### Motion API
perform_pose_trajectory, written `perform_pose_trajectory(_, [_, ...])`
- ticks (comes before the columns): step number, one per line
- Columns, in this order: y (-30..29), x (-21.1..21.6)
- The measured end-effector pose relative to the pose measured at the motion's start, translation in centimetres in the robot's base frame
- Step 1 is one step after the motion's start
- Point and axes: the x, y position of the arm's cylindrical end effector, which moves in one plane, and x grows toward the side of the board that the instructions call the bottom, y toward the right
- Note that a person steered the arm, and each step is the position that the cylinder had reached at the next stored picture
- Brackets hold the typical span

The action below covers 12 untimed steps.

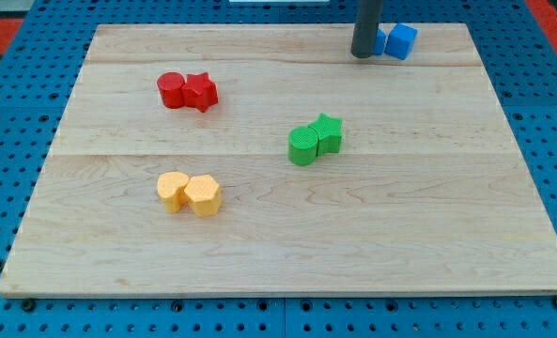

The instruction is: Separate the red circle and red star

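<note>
In the camera view, my tip (363, 55) rests on the pale wooden table (287, 244) near its top edge, just left of two blue plastic blocks (395, 41), one of them half hidden behind the rod. I carry no pincer, so nothing is clenched or released; the bare rod only pushes.

The red plastic circle (172, 89) and the red plastic star (201, 92) lie well to the view's left of my tip and a little lower, touching each other, the circle on the far side from me. Below my tip and slightly left sit a green plastic circle (303, 146) and green plastic star (328, 133), also touching; farther down-left are two yellow plastic blocks (190, 193).

To do this well, I judge I should travel left along the top edge, clear of the green pair, then come down onto the seam between the two reds. Entering the seam squarely should wedge them apart; hitting either block off-centre risks sliding both together.
</note>
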Motion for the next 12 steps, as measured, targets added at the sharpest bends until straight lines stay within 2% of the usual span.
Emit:
perform_pose_trajectory(1, [3.0, 2.2])
perform_pose_trajectory(2, [4.6, 7.2])
perform_pose_trajectory(3, [4.1, 11.5])
perform_pose_trajectory(4, [2.5, 13.4])
perform_pose_trajectory(7, [2.9, 13.4])
perform_pose_trajectory(8, [2.2, 9.9])
perform_pose_trajectory(10, [-6.9, 9.7])
perform_pose_trajectory(11, [-17.1, 11.8])
perform_pose_trajectory(12, [-20.5, 14.7])
